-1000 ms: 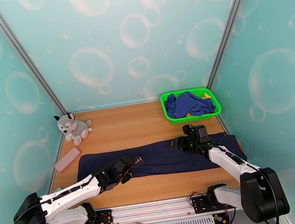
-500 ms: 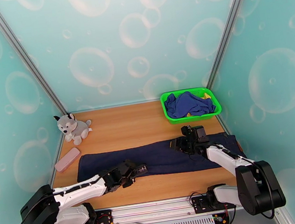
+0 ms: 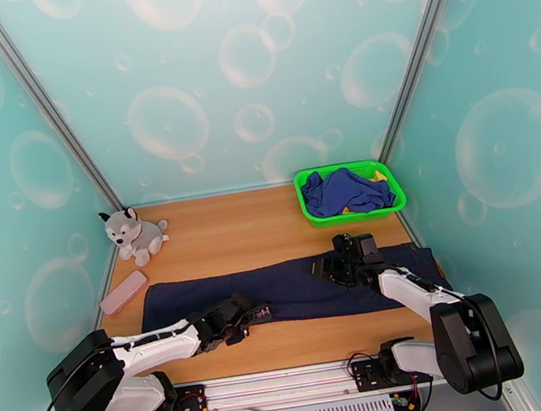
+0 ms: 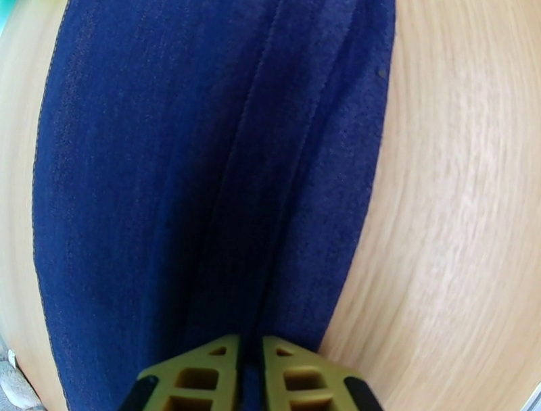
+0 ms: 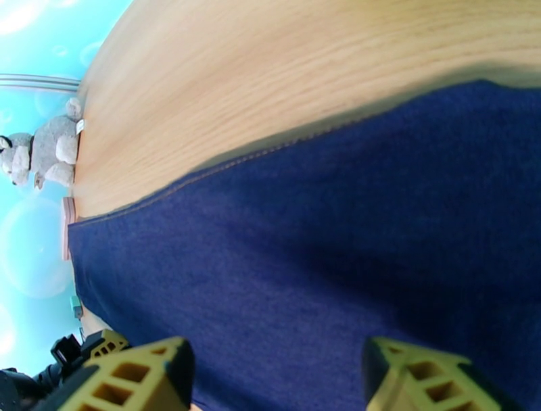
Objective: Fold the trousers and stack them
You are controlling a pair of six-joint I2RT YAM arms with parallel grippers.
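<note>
Left wrist: left gripper (image 4: 251, 365) pinching trousers (image 4: 169, 169) fold; right wrist: right gripper (image 5: 277, 361) jaws spread wide above them.

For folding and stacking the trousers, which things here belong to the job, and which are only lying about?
Job: trousers, left gripper closed on them, right gripper open over them.
Lying about: plush husky, pink case, green basket, blue garment inside it.

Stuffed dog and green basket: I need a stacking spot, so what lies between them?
In the top view, just bare wooden table between the stuffed dog and the green basket.
</note>
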